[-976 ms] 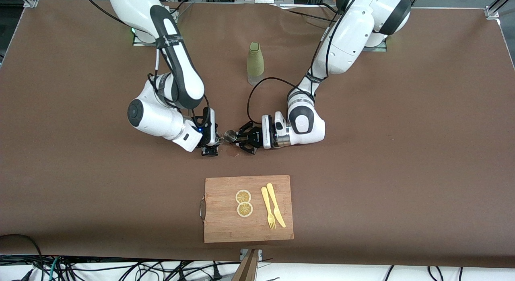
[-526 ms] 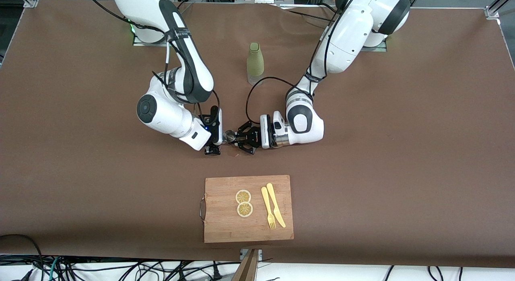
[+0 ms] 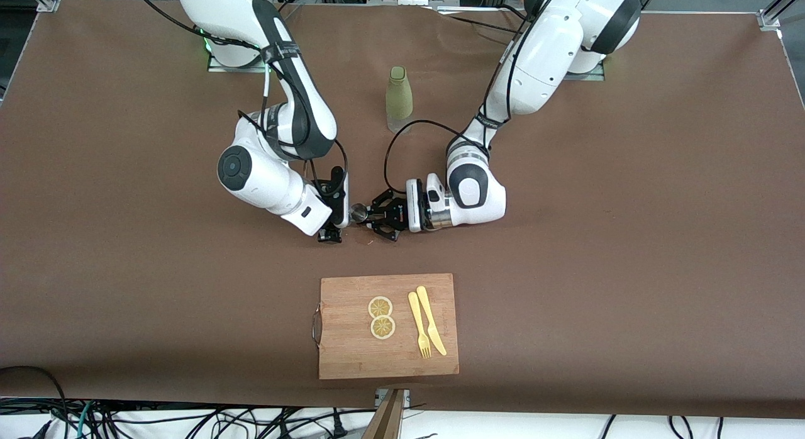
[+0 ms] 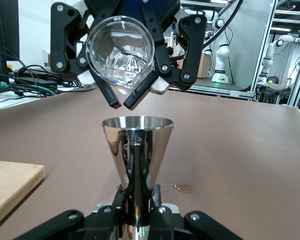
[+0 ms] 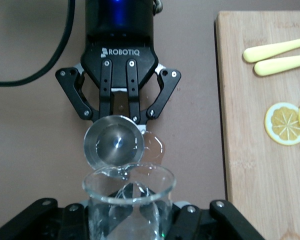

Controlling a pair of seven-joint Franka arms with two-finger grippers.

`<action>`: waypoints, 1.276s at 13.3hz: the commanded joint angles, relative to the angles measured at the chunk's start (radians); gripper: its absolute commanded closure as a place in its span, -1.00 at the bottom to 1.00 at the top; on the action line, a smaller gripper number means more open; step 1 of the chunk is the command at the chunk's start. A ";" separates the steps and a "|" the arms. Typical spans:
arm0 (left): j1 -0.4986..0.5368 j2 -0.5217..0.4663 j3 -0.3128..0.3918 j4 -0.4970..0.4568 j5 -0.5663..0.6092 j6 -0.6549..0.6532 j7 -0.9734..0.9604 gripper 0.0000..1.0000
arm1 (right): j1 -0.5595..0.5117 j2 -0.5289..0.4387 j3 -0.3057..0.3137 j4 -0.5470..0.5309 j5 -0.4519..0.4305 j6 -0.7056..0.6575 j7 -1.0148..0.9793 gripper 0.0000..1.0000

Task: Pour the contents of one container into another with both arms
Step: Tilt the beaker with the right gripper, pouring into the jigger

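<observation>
— Right hand (image 3: 329,235) grips the glass beaker (image 4: 121,54), tipped over the steel jigger (image 4: 136,145) clamped upright in the left hand (image 3: 371,220), above the counter (image 3: 566,238) mid-way between the arms. Pouring looks underway.

— Spilled drops (image 4: 184,188) lie beneath. Any writing?

— "ROBOTIQ" on the left hand's body.

In the front view the glass (image 3: 340,217) was almost wholly hidden by the right gripper (image 3: 331,233). The jigger's (image 4: 137,145) stem was cut off at the left wrist picture's edge. Whether liquid was flowing could not be told.
</observation>
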 commanded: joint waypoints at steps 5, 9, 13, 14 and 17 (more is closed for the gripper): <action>-0.011 0.016 -0.003 0.037 -0.051 0.033 0.021 1.00 | 0.005 -0.014 0.016 0.008 -0.093 0.004 0.092 1.00; -0.011 0.017 -0.003 0.037 -0.051 0.033 0.020 1.00 | 0.005 -0.013 0.028 0.019 -0.135 0.002 0.136 1.00; -0.011 0.017 -0.003 0.037 -0.050 0.033 0.020 1.00 | 0.005 -0.011 0.040 0.023 -0.163 0.004 0.168 1.00; -0.011 0.018 -0.003 0.037 -0.051 0.033 0.020 1.00 | 0.005 -0.011 0.040 0.023 -0.163 0.002 0.168 1.00; -0.011 0.016 -0.003 0.038 -0.050 0.033 0.020 1.00 | 0.005 -0.011 0.040 0.023 -0.158 0.002 0.166 1.00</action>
